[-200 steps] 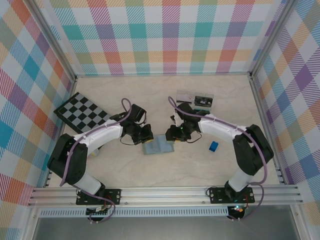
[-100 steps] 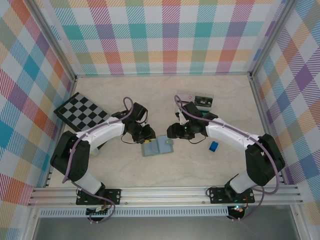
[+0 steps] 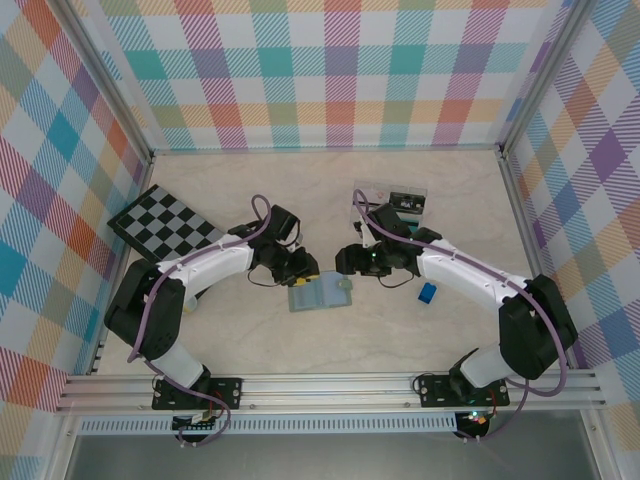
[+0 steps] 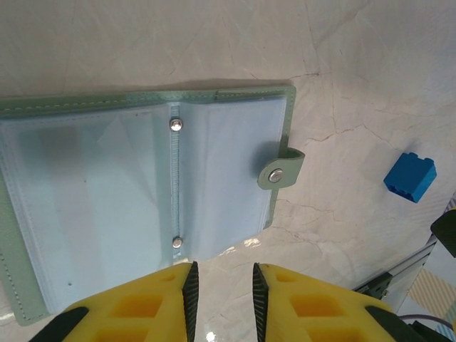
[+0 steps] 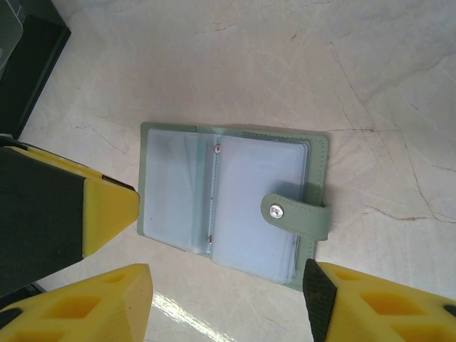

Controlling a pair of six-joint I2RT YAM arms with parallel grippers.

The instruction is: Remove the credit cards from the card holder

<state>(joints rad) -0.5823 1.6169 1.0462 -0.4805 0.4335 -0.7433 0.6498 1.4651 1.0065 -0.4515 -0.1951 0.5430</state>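
The sage-green card holder (image 3: 320, 293) lies open and flat on the table, its pale blue sleeves up and its snap tab (image 4: 279, 169) at the right edge. I cannot tell whether credit cards sit in the sleeves. A dark credit card (image 3: 406, 200) lies in the clear tray. My left gripper (image 4: 221, 274) hovers just off the holder's (image 4: 142, 192) near edge, jaws a little apart with nothing between them. My right gripper (image 5: 228, 281) hangs above the holder (image 5: 228, 203), wide open and empty.
The clear tray (image 3: 372, 190) stands behind the right arm. A small blue block (image 3: 428, 293) lies right of the holder, also seen as the blue block (image 4: 410, 177). A checkerboard (image 3: 165, 222) lies at the left. Bare table stretches in front of the holder.
My left gripper has gone from shut to slightly open and let go of the holder. The right gripper opened wider and drew back. The holder now lies flatter, nudged slightly right.
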